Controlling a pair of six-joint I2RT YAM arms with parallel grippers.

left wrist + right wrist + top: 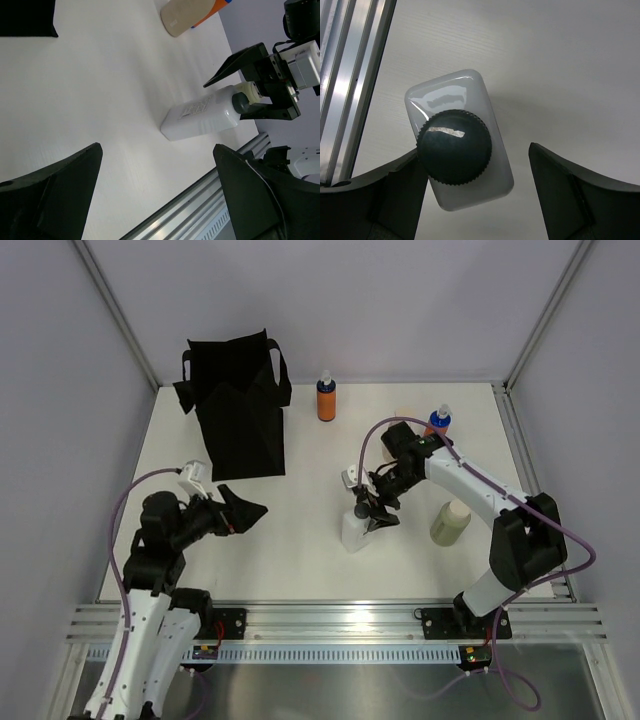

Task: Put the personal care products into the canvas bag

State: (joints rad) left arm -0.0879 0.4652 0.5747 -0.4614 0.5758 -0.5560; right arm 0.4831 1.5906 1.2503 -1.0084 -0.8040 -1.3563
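Upright white rectangular plastic bottle with a ribbed dark grey cap (354, 528) stands near the desk's (300, 565) front edge; right pincer (374, 515) straddles the cap, jaws apart, not clamped; olive-green bottle (450, 522) nearby; black fabric tote (240, 415) well apart, far left; left pincer (248, 512) wide open, empty.

A bottle (353, 529) stands under the right end effector (377, 517), right of the canvas bag (238, 405).

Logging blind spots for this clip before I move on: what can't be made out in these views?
Canvas bag contents: top view, black fabric hides the inside.
Blue-topped orange bottle by the right arm: top view, the arm covers its body.
White bottle label text: left wrist view, too small.
Whether the jaws touch the grey cap: right wrist view, dark on dark at one side.
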